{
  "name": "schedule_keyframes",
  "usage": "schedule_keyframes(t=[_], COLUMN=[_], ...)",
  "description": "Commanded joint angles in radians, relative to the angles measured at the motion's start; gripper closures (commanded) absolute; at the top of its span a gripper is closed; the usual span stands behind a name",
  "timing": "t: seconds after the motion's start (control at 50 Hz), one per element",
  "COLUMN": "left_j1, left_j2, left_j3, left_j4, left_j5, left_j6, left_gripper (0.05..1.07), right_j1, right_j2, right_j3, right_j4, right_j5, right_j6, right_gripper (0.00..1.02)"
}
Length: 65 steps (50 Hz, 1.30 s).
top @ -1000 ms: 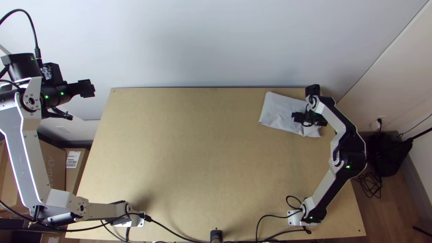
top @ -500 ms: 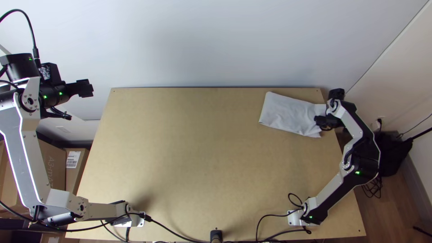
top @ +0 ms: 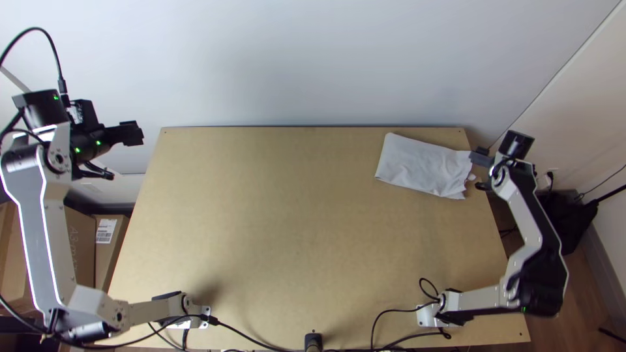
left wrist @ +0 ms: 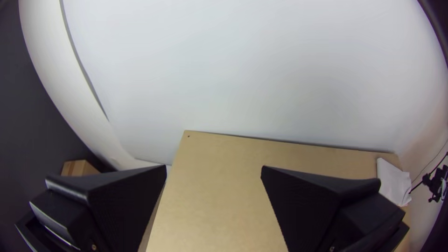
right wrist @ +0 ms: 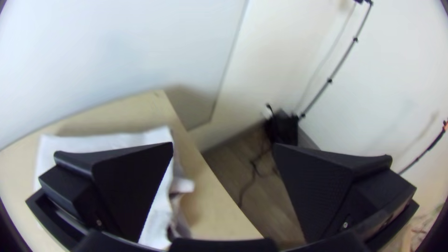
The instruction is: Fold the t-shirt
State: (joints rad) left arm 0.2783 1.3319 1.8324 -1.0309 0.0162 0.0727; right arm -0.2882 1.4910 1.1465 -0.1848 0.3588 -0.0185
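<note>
Left hand (top: 135, 133), spread, hangs beyond the tabletop (top: 280, 221); right arm (top: 529, 225) bows outward, right hand (top: 481, 171) spread beside the folded t-shirt (top: 420, 164).

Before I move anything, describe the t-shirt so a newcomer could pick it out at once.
Find the light wooden table and go to its far right corner in the top view. Near it lies the t-shirt, a flat, folded whitish bundle. Soft pale cloth, rumpled at one end, sets it apart from the black right tool beside it.
</note>
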Motion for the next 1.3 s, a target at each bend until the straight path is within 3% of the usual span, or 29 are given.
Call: schedule_keyframes(t=[0.0, 0.12, 0.26, 0.38, 0.48, 0.62, 0.7, 0.82, 0.92, 0.96, 1.04, 1.14, 1.24, 1.28], left_j1=[-0.041, -0.060, -0.080, -0.071, -0.033, -0.001, -0.005, 0.009, 0.025, 0.029, 0.032, 0.024, 0.012, -0.004], left_j2=[-0.157, -0.298, -0.393, -0.496, -0.646, -0.976, -1.136, -1.337, -1.335, -1.337, -1.337, -1.337, -1.337, -1.337], left_j3=[-0.153, -0.344, -0.441, -0.565, -0.723, -1.032, -1.151, -1.325, -1.374, -1.434, -1.547, -1.722, -1.811, -1.832], left_j4=[0.112, 0.279, 0.313, 0.384, 0.546, 0.920, 0.993, 1.097, 1.094, 1.160, 1.206, 1.339, 1.318, 1.295], left_j5=[0.018, 0.018, 0.007, -0.001, -0.015, -0.012, -0.001, -0.002, -0.068, -0.078, -0.079, -0.075, -0.070, -0.065], left_j6=[0.006, -0.007, -0.067, -0.116, -0.137, -0.117, -0.091, -0.074, -0.093, -0.085, -0.065, -0.010, 0.002, 0.006], left_gripper=[0.10, 0.10, 0.10, 0.10, 0.10, 0.10, 0.10, 0.10, 0.10, 0.10, 0.10, 0.10, 0.10, 0.10], right_j1=[0.040, 0.113, 0.179, 0.190, 0.199, 0.205, 0.207, 0.207, 0.198, 0.192, 0.173, 0.150, 0.158, 0.175], right_j2=[-0.166, -0.327, -0.517, -0.637, -0.782, -1.011, -1.134, -1.339, -1.496, -1.502, -1.500, -1.500, -1.499, -1.500], right_j3=[-0.128, -0.120, -0.120, -0.122, -0.177, -0.311, -0.395, -0.590, -0.783, -0.844, -0.915, -1.059, -1.145, -1.145], right_j4=[0.119, 0.192, 0.292, 0.291, 0.349, 0.461, 0.475, 0.542, 0.562, 0.567, 0.558, 0.567, 0.507, 0.427], right_j5=[-0.133, -0.164, -0.175, -0.261, -0.339, -0.431, -0.435, -0.434, -0.429, -0.425, -0.365, -0.363, -0.365, -0.363], right_j6=[-0.054, -0.029, 0.017, 0.071, 0.071, 0.061, 0.051, -0.017, -0.015, -0.017, 0.049, 0.051, 0.066, 0.141], right_gripper=[0.04, 0.04, 0.04, 0.04, 0.04, 0.04, 0.04, 0.04, 0.04, 0.04, 0.04, 0.04, 0.04, 0.04])
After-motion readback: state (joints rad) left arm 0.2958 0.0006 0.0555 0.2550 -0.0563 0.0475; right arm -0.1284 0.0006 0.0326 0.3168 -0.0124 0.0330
